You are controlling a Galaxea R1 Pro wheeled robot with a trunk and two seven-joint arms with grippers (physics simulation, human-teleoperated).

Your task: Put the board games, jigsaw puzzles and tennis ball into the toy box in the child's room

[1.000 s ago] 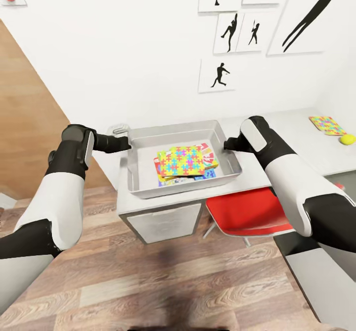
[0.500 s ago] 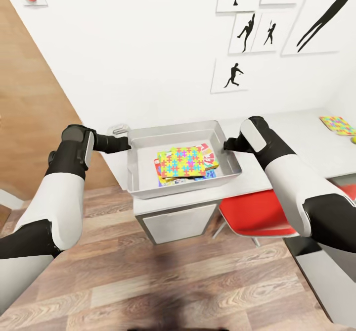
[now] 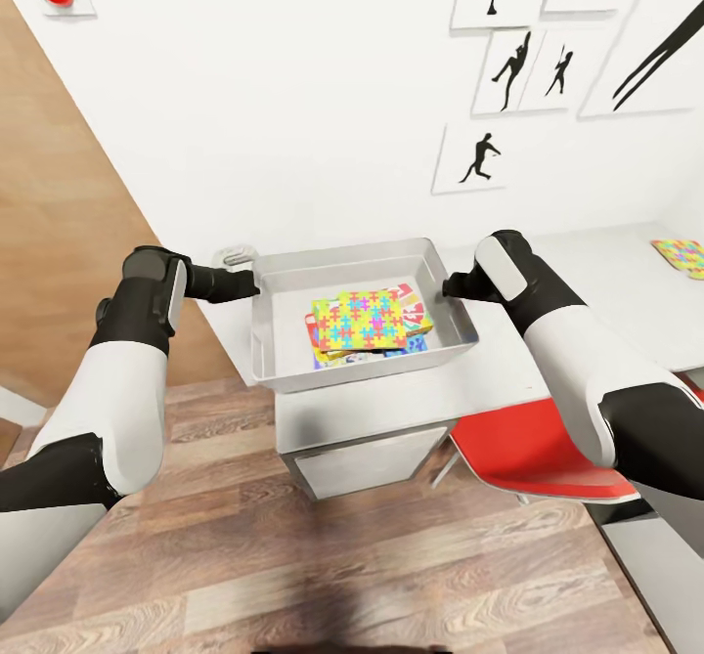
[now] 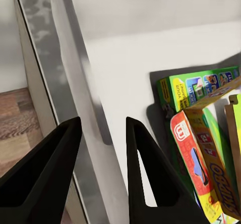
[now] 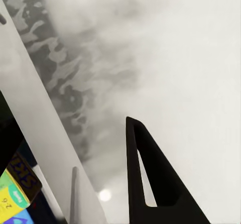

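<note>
Head view: the whole scene is sliding rightward against a second ago, so the camera is moving, carrying the toy box (image 3: 293,366) along the pale counter (image 3: 587,273) while one jigsaw puzzle (image 3: 683,255) is waiting far off.

Left wrist view: the left gripper (image 4: 103,133) fingers are straddling the smooth grey plastic rim, glossy board games (image 4: 198,133) inside.

Right wrist view: the right gripper (image 5: 75,148) fingers are clamping the opposite wall.

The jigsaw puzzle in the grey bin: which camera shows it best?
The head view: the jigsaw puzzle lies face up atop the board games in the toy box. The left wrist view catches box edges; the right wrist view, a colourful corner.
</note>
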